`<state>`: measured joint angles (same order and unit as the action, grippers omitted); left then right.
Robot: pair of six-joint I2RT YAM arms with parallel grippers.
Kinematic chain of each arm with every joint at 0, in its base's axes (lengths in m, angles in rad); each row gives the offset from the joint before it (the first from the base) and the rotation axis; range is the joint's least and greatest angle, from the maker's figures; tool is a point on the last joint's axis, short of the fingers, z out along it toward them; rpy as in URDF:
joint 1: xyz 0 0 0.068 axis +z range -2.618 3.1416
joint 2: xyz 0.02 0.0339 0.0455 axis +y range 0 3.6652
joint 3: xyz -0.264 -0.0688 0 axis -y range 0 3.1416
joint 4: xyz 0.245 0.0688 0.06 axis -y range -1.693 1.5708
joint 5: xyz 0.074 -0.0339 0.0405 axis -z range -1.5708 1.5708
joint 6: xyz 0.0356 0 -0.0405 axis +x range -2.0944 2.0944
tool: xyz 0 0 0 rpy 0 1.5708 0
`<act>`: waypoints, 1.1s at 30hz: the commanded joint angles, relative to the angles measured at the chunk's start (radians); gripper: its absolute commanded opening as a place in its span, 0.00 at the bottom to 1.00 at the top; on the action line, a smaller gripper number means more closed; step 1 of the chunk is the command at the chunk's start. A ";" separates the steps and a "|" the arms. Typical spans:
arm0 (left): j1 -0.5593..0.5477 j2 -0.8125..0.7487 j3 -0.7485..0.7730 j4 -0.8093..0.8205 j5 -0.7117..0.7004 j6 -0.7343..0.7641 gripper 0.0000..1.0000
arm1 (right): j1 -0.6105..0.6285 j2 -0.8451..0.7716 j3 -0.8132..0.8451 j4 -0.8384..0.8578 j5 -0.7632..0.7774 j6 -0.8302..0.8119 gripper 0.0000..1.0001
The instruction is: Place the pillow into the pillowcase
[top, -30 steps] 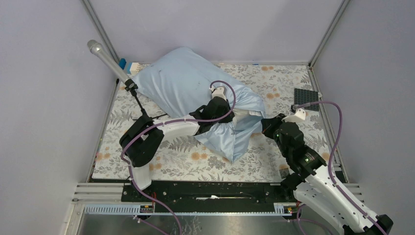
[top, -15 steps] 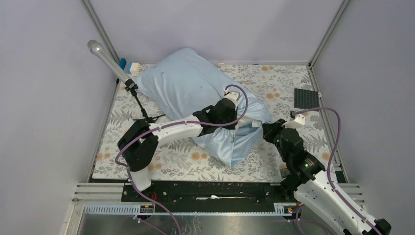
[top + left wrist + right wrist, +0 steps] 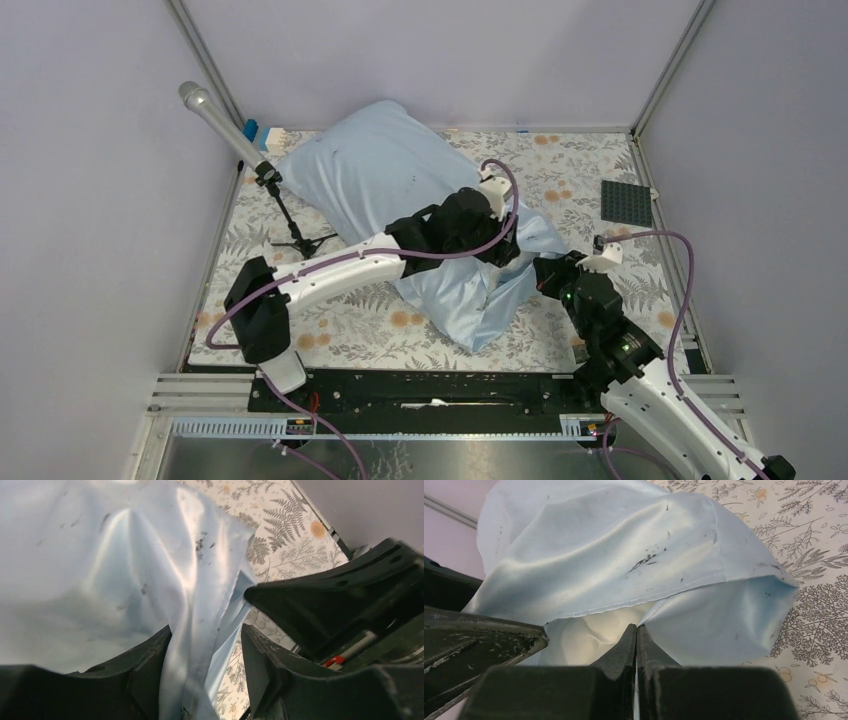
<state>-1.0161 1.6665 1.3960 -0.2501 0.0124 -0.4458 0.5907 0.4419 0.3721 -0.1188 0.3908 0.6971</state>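
The light-blue pillowcase lies slantwise on the table, bulging with the pillow inside. In the right wrist view the cream pillow shows through the case's mouth. My right gripper is shut on the hem at that mouth. My left gripper stands open just beside it. A fold of the pillowcase hangs between its fingers, lying against the left finger and apart from the right one. From above, the case hides the pillow.
A microphone on a tripod stand rises at the back left beside the case. A dark studded plate lies at the right edge of the floral cloth. A small blue and white object sits in the back left corner. Walls close in three sides.
My left gripper has opened and let go of the fabric, after sliding right along the case toward its mouth. The right gripper kept its hold and drew slightly nearer.
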 commanded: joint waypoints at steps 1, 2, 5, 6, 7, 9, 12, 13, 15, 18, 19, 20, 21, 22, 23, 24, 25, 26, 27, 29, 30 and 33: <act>-0.032 0.094 0.119 -0.041 -0.068 0.082 0.53 | 0.002 -0.042 0.004 0.020 0.008 0.021 0.00; -0.039 0.126 0.140 -0.050 -0.085 0.092 0.53 | 0.003 -0.050 0.004 0.010 0.013 0.024 0.00; -0.042 0.209 0.180 -0.042 -0.134 0.088 0.57 | 0.002 -0.079 0.007 -0.015 0.028 0.030 0.00; -0.041 0.236 0.194 -0.032 -0.160 0.088 0.58 | 0.003 -0.092 0.006 -0.022 0.029 0.032 0.00; -0.041 0.277 0.211 -0.028 -0.189 0.090 0.63 | 0.002 -0.104 0.004 -0.028 0.030 0.036 0.00; -0.036 0.332 0.247 -0.031 -0.258 0.086 0.70 | 0.003 -0.121 0.003 -0.047 0.031 0.039 0.00; -0.014 0.371 0.248 -0.018 -0.299 0.053 0.82 | 0.002 -0.138 0.006 -0.086 0.038 0.048 0.00; -0.008 0.375 0.238 -0.003 -0.301 0.045 0.83 | 0.002 -0.139 0.007 -0.110 0.045 0.058 0.00; 0.004 0.399 0.237 0.003 -0.298 0.043 0.78 | 0.002 -0.129 0.005 -0.164 0.058 0.112 0.00; 0.051 0.439 0.216 0.002 -0.261 -0.013 0.38 | 0.003 -0.082 0.004 -0.266 0.070 0.241 0.00; 0.072 0.439 0.192 0.017 -0.232 -0.035 0.23 | 0.002 -0.058 0.004 -0.290 0.066 0.273 0.00; 0.090 0.433 0.165 0.031 -0.211 -0.053 0.04 | 0.002 -0.031 0.005 -0.303 0.057 0.295 0.00; 0.104 0.426 0.140 0.043 -0.200 -0.071 0.00 | 0.002 0.003 0.009 -0.319 0.049 0.317 0.00; 0.116 0.413 0.116 0.060 -0.186 -0.079 0.00 | 0.002 0.043 0.020 -0.341 0.045 0.332 0.00; 0.124 0.401 0.092 0.076 -0.167 -0.085 0.00 | 0.002 0.080 0.029 -0.351 0.036 0.337 0.00; 0.129 0.386 0.072 0.093 -0.156 -0.091 0.00 | 0.002 0.110 0.033 -0.360 0.027 0.344 0.00; 0.134 0.374 0.062 0.104 -0.151 -0.092 0.00 | 0.002 0.127 0.030 -0.363 0.018 0.352 0.00; 0.137 0.367 0.060 0.106 -0.142 -0.095 0.00 | 0.002 0.134 0.019 -0.358 0.008 0.358 0.00; 0.141 0.365 0.060 0.107 -0.135 -0.100 0.00 | 0.003 0.133 0.007 -0.358 0.000 0.367 0.00; 0.147 0.364 0.049 0.124 -0.113 -0.108 0.00 | 0.002 0.140 -0.020 -0.359 -0.018 0.383 0.00; 0.149 0.365 0.044 0.135 -0.101 -0.114 0.00 | 0.002 0.147 -0.032 -0.361 -0.024 0.392 0.00; 0.151 0.376 0.035 0.155 -0.063 -0.130 0.00 | 0.002 0.165 -0.062 -0.339 -0.025 0.405 0.00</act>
<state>-0.8982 2.0304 1.4731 -0.0883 -0.0635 -0.5571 0.5907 0.5873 0.3477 -0.4347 0.3954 1.0473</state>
